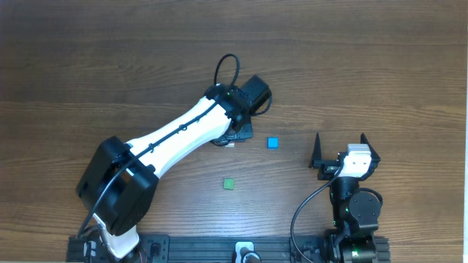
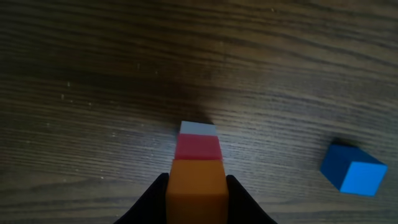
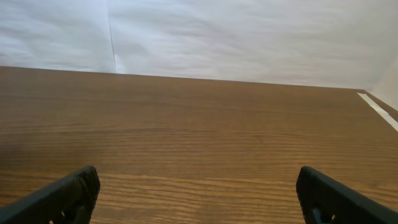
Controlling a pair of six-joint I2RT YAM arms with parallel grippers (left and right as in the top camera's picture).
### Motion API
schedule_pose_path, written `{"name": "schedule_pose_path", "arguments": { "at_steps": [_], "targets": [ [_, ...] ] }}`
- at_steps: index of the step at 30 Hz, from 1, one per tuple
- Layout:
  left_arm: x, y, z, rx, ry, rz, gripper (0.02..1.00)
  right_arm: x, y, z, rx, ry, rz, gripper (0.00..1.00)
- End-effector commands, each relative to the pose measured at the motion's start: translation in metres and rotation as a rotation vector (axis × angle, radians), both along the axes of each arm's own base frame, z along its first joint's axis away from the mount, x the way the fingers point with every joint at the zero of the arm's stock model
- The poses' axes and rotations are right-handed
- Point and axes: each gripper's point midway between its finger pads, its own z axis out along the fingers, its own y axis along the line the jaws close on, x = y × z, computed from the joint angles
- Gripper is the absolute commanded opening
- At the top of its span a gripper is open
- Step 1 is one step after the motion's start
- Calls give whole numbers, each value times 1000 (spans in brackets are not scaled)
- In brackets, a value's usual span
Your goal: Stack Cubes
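Two arms stand at the near edge of the wooden table [image 1: 88, 58]. The right arm [image 1: 356, 208] is folded close over its own base, and the right jaws are spread wide apart, pointing along the tabletop towards the pale wall [image 3: 249, 37] behind the far edge. A little further in, near the middle of the table, a small green cube [image 1: 229, 184] lies well apart from both arms. Beyond it and off to the right sits a blue cube [image 1: 273, 142], which in the left wrist view stands square with the wood grain. Just left of the blue cube, the left arm [image 1: 175, 135], white with black joints, stretches slantwise from its base at the left up to the centre of the table. The left jaws are closed on an orange cube [image 2: 196, 186], one jaw against each side of it. Directly beneath the orange cube is a red cube [image 2: 198, 148], and under that a white cube [image 2: 199, 129], the three lined up as one column standing on the table. Whether the orange cube rests fully on the red one I cannot tell. The column is near the blue cube but not touching it.
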Motion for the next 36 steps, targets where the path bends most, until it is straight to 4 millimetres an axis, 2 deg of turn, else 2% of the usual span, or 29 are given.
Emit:
{"name": "schedule_pose_path", "arguments": {
  "at_steps": [1, 36],
  "targets": [
    [-2, 3, -9, 15, 23, -6, 42, 0, 2, -2, -4, -1, 10, 991],
    [1, 4, -10, 14, 15, 0, 84, 0, 2, -2, -4, -1, 10, 993]
  ]
}}
